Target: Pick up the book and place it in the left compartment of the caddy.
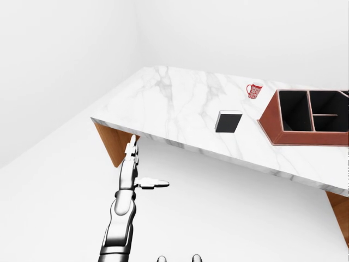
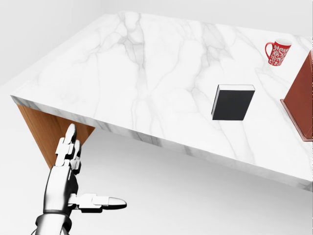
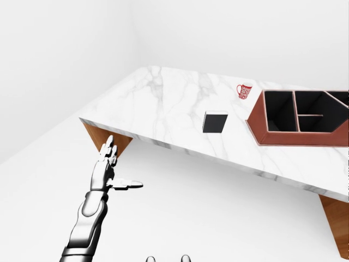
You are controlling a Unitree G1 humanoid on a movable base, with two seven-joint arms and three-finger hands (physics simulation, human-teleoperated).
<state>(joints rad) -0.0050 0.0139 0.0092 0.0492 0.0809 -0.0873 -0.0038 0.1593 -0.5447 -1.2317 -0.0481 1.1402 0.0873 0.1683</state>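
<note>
A black book with a white page edge (image 2: 233,102) stands upright on the white marble table (image 2: 137,73), at the right of the head view. The reddish-brown caddy (image 1: 272,128) stands right of the book, and its dark left compartment (image 1: 295,111) holds nothing. In the head view only a sliver of the caddy (image 2: 302,98) shows at the right edge. My left hand (image 2: 78,178) hangs open below the table's near edge, far left of the book, fingers pointing up and thumb out sideways. My right hand is out of all views.
A red patterned mug (image 2: 278,52) stands on the table beyond the book, near the caddy's corner. A brown wooden table support (image 1: 112,141) sits under the left corner, close behind my left hand. White floor spreads below the table edge.
</note>
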